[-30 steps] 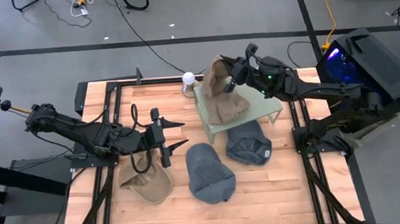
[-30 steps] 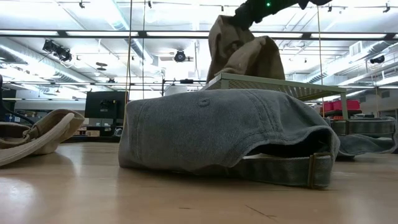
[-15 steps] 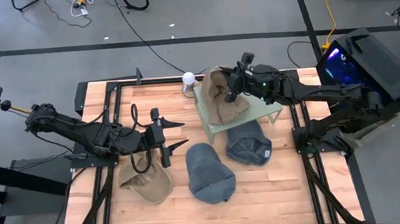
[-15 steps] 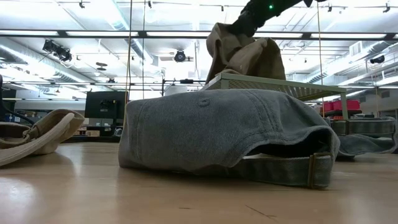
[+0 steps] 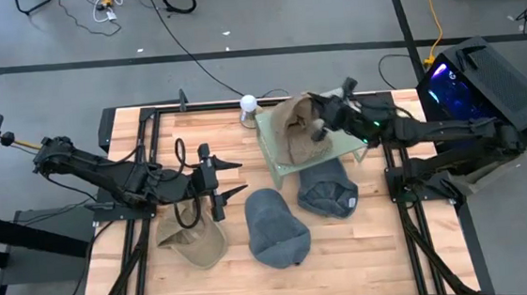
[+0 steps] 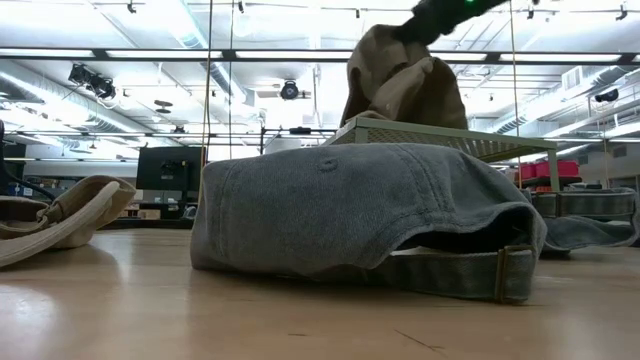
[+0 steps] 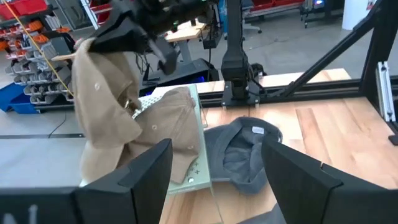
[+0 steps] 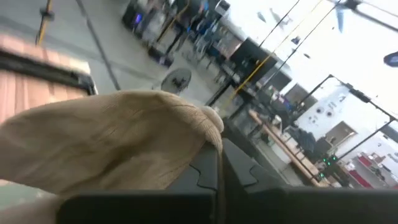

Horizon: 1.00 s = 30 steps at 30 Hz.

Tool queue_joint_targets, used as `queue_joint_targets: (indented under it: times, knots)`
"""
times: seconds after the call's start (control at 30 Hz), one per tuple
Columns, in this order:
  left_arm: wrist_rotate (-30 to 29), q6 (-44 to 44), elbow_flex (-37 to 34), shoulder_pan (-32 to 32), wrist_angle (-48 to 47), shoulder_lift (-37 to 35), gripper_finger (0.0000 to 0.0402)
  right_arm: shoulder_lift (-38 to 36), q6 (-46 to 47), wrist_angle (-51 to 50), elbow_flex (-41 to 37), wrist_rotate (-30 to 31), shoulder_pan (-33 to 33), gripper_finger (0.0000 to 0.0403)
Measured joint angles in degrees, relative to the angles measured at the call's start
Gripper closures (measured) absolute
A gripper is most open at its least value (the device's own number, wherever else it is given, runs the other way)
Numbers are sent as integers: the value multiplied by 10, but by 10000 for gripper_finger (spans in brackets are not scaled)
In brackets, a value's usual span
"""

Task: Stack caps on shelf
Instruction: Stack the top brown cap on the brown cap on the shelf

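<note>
My right gripper is shut on a tan cap, held above the pale green shelf at the table's far right. One blue-grey cap lies open side up just in front of the shelf. Another rests crown up at mid-table. A second tan cap lies at the near left. Above that one my left gripper hovers open, pointing right, with nothing between its fingers. My right gripper pinches a bunched fold of the tan cap's cloth between its two shut fingers. The fingers come about level from the table's right side. The cap hangs crumpled below them; whether its lower end touches the shelf, I cannot tell.
A small white round object stands at the far edge, left of the shelf. A black box with blue light sits beyond the right edge. Black frame rails run along the table's sides. Bare wood shows at the near right.
My right gripper has carried the tan cap toward the table's near edge and slightly down, staying shut. The cap has shifted from the shelf's far left corner to over its middle and still hangs crumpled.
</note>
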Motion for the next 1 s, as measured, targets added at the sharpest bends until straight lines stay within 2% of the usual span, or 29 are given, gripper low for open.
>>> queue_joint_targets:
  times: [0.17,0.3,0.63,1.0]
  knots:
    - [0,0,0,0,-2,0,149,-51,-5,116,-103,13,40,403]
    - [0,0,0,0,-1,0,149,-62,-19,159,-148,36,69,403]
    - [0,-4,0,0,-1,0,149,-63,48,160,-176,35,132,392]
    - [0,-4,0,0,-1,0,149,-63,115,136,-176,35,169,390]
